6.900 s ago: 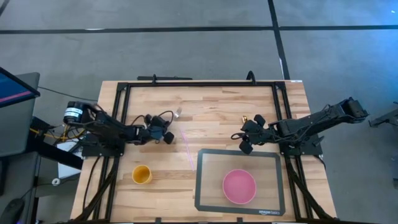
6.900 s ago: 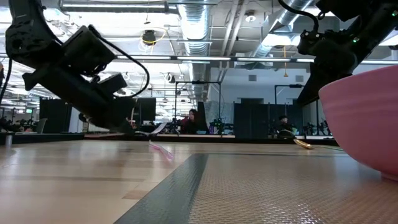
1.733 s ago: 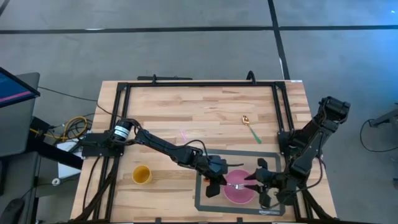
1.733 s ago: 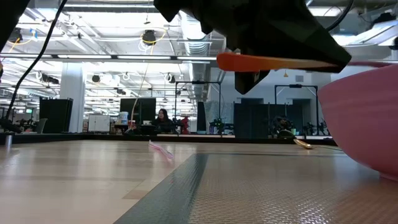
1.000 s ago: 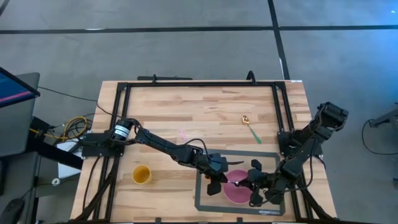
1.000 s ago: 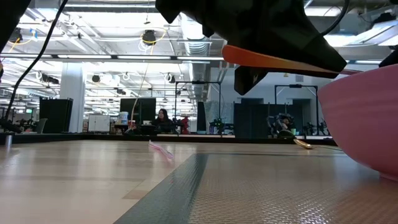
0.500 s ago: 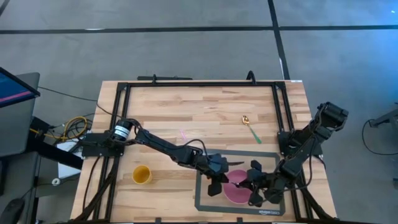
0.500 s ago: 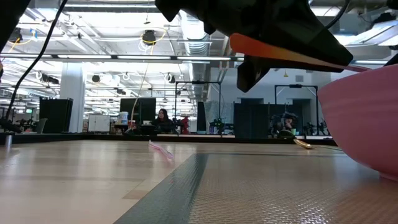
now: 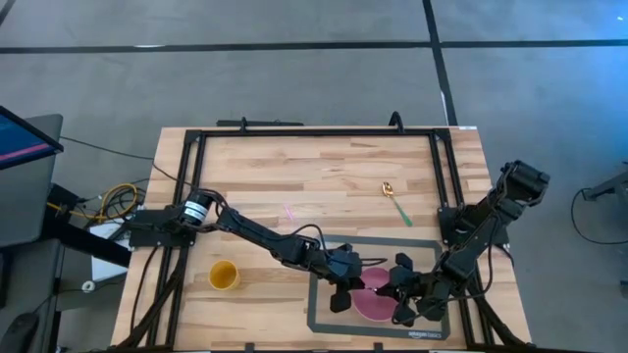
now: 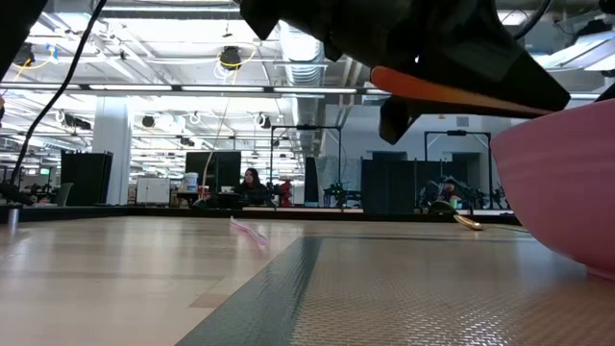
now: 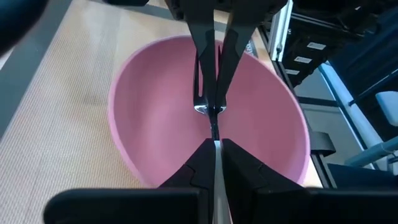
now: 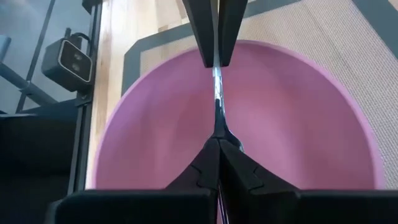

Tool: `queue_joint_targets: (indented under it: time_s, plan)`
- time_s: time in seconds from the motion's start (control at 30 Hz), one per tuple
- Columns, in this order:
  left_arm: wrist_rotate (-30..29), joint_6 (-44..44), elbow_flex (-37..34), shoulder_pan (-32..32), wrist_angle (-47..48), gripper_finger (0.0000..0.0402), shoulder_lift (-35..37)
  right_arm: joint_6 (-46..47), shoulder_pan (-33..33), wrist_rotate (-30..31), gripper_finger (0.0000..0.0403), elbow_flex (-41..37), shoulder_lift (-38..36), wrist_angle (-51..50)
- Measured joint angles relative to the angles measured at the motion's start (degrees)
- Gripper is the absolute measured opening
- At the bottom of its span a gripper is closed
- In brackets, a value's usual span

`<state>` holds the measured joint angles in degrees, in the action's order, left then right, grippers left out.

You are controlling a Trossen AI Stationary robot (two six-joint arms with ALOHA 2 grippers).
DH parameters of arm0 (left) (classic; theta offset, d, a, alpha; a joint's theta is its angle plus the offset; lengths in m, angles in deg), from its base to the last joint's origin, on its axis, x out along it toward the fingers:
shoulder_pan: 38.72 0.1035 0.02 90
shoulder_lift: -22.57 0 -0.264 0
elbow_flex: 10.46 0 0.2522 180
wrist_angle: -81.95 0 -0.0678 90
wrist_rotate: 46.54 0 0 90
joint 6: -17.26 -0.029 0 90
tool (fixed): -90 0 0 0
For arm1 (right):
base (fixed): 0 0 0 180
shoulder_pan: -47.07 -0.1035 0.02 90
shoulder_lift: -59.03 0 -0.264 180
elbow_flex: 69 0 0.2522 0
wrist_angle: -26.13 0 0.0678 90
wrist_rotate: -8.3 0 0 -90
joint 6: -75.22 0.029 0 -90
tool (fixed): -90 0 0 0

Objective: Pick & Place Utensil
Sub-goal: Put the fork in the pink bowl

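The utensil (image 11: 213, 118), with a silver metal stem and an orange handle (image 10: 452, 94), hangs over the pink bowl (image 9: 368, 306). The bowl stands on a dark mat (image 9: 324, 250) at the near right of the table. My left gripper (image 9: 351, 281) comes at the utensil from the table's left and is shut on it. My right gripper (image 9: 392, 290) comes from the right and is shut on its other end. In each wrist view the two pairs of fingers face each other tip to tip, with the stem (image 12: 216, 93) between them. My left gripper pinches the thin metal stem (image 11: 214, 138) between its two fingers (image 11: 233, 158), on the handle side. The fingers lie along the utensil, which is lifted clear above the bowl's hollow (image 11: 155, 118). My right gripper pinches the utensil where the stem widens toward the head (image 12: 219, 132), between its two fingers (image 12: 239, 163). It comes from the side opposite my left gripper, its fingers along the stem. The utensil stays clear of the bowl's inside (image 12: 155, 143).
A yellow cup (image 9: 224, 276) stands near the table's left front. A spoon with a green handle (image 9: 397, 203) lies at the far right, and a thin pink piece (image 9: 291, 213) lies mid-table. A black frame (image 9: 314, 130) runs round the table's edges.
My left gripper has moved a little toward the table's right edge, over the bowl, taking the utensil with it. In the low view the orange handle has shifted right and now slants down toward the bowl.
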<state>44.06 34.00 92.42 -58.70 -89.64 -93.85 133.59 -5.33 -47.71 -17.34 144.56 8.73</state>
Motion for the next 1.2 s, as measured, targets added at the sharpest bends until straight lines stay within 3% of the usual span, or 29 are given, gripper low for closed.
queue_joint_targets:
  time_s: [1.2]
  plan:
    - [-0.2, -4.3, -2.1, 0.3, -0.8, 0.0021, -0.7, 0.2, 0.2, -3.6, 0.0000, -0.1, 0.1, -0.4]
